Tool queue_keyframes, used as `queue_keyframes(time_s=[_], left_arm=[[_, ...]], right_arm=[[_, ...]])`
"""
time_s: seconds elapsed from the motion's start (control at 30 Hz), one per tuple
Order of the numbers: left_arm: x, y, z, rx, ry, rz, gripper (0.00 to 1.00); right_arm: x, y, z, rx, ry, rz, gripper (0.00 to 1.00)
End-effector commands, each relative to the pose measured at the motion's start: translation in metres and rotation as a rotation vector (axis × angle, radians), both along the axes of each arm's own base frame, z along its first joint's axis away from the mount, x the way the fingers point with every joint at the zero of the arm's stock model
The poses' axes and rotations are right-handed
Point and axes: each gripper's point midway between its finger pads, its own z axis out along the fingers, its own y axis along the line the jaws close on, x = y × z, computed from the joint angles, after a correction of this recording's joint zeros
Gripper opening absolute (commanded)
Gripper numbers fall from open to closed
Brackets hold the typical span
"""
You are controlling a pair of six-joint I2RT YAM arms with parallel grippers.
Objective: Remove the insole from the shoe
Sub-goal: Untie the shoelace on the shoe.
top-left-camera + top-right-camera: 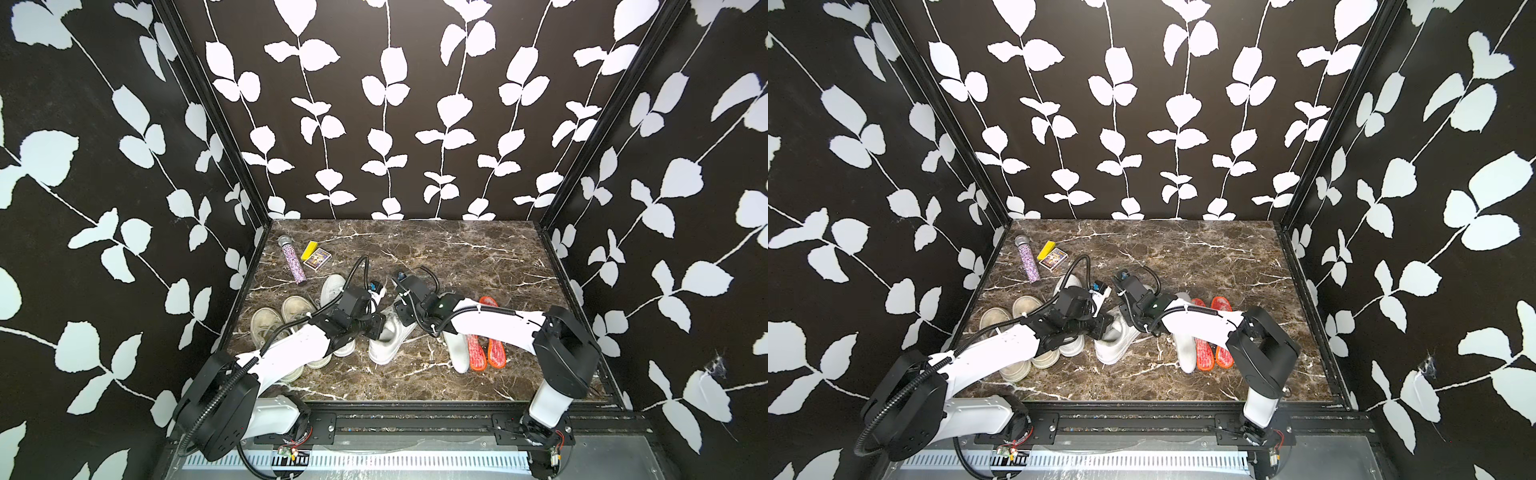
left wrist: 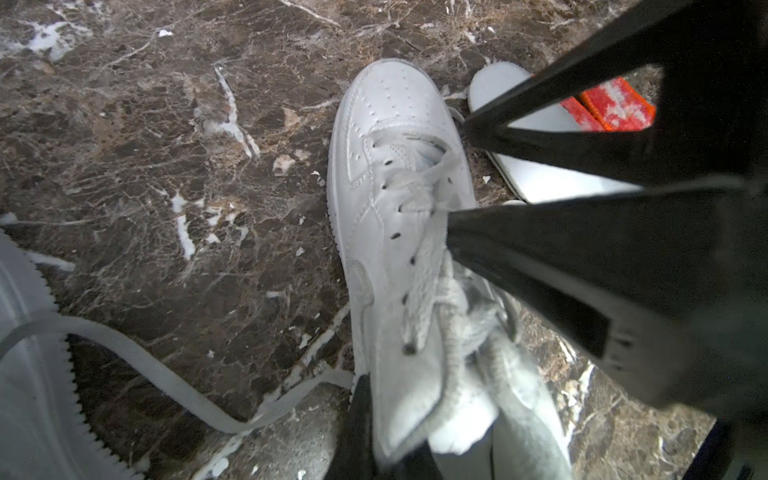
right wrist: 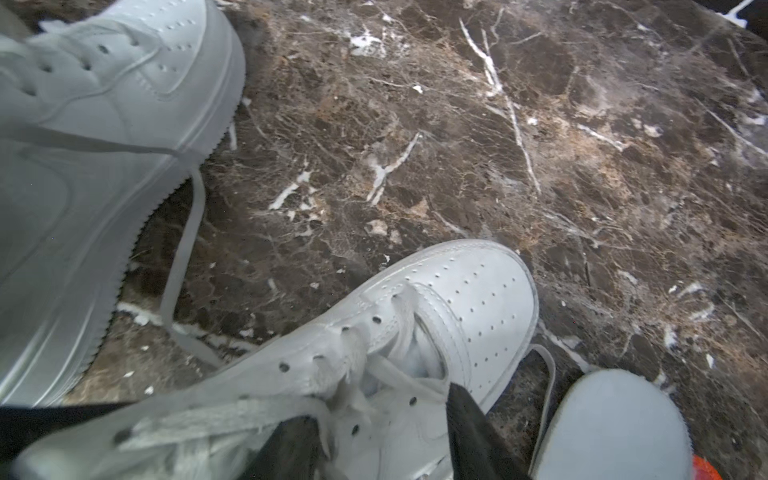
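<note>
- Brown marbled table (image 1: pixel 478 257), boxed in by black walls printed with white leaves.
- The white sneaker (image 1: pixel 388 345) sits mid-table, between a second white sneaker (image 1: pixel 332 286) and a loose white insole (image 1: pixel 455 349). It has a perforated toe, slack white laces and grey lining.
- Its long axis runs near-to-far, toe away from the robot's side.
- The left tool (image 2: pixel 388 446) is pinched tight on the sneaker's collar edge.
- The right tool (image 3: pixel 376 405) stands part-open over the laces, gripping nothing visible.

White leather sneaker (image 1: pixel 384 353), laces loose, centre of table (image 1: pixel 457 257), toe toward the far side.
</note>
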Motion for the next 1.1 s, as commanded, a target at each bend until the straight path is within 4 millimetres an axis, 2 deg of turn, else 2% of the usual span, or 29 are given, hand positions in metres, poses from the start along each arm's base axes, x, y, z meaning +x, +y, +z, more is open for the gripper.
queue_keyframes(time_s=[0.0, 0.1, 0.33, 0.4, 0.47, 0.53, 0.63, 0.87, 0.9, 1.07], left_arm=[[0.004, -0.020, 0.036, -0.104, -0.064, -0.041, 0.00], [0.002, -0.024, 0.037, -0.112, -0.062, -0.049, 0.00], [0.003, -0.020, 0.034, -0.096, -0.064, -0.033, 0.00], [0.002, -0.018, 0.033, -0.094, -0.065, -0.030, 0.00], [0.001, -0.018, 0.032, -0.095, -0.062, -0.032, 0.00], [-0.007, -0.027, 0.033, -0.105, -0.060, -0.065, 0.00], [-0.009, -0.030, 0.038, -0.119, -0.066, -0.078, 0.00], [-0.013, -0.032, 0.037, -0.114, -0.070, -0.098, 0.00], [-0.013, -0.031, 0.038, -0.115, -0.073, -0.096, 0.00], [-0.015, -0.029, 0.042, -0.112, -0.084, -0.094, 0.00]], right_arm=[[0.021, -0.013, -0.001, -0.024, -0.087, -0.124, 0.48], [0.030, -0.010, 0.008, 0.027, -0.131, -0.167, 0.49], [0.046, -0.026, 0.044, 0.113, -0.273, -0.313, 0.49], [0.047, -0.024, 0.049, 0.135, -0.287, -0.318, 0.48], [0.049, -0.018, 0.044, 0.128, -0.271, -0.302, 0.48], [0.050, -0.013, 0.035, 0.122, -0.247, -0.295, 0.48], [0.059, -0.012, 0.028, 0.123, -0.237, -0.310, 0.50], [0.105, -0.013, 0.035, 0.199, -0.212, -0.351, 0.56], [0.117, -0.010, 0.047, 0.228, -0.221, -0.358, 0.57], [0.155, -0.007, 0.055, 0.258, -0.205, -0.378, 0.59]])
